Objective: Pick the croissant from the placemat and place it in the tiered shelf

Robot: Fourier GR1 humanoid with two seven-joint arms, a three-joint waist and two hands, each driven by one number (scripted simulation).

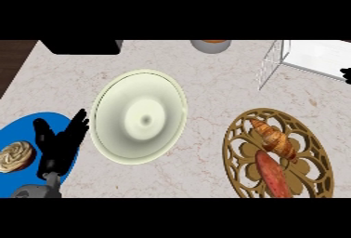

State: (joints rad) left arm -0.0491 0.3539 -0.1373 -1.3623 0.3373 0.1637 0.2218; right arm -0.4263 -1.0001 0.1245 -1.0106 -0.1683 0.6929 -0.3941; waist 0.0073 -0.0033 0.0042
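The golden-brown croissant point(274, 138) lies on a round gold openwork placemat point(241, 139) at the lower right, with nothing touching it. The white wire tiered shelf point(274, 62) stands at the upper right corner. My left hand point(58, 148) is at the lower left, open with fingers pointing up, over the edge of a blue plate and far from the croissant. Only a small black part of my right hand point(346, 74) shows at the right edge, next to the shelf.
A red oblong food item point(272, 175) lies on the placemat just below the croissant. A large pale plate point(140, 116) fills the middle. The blue plate point(17, 130) holds a swirled pastry point(15, 156). A bowl point(211, 45) and a black object point(82, 46) sit at the back.
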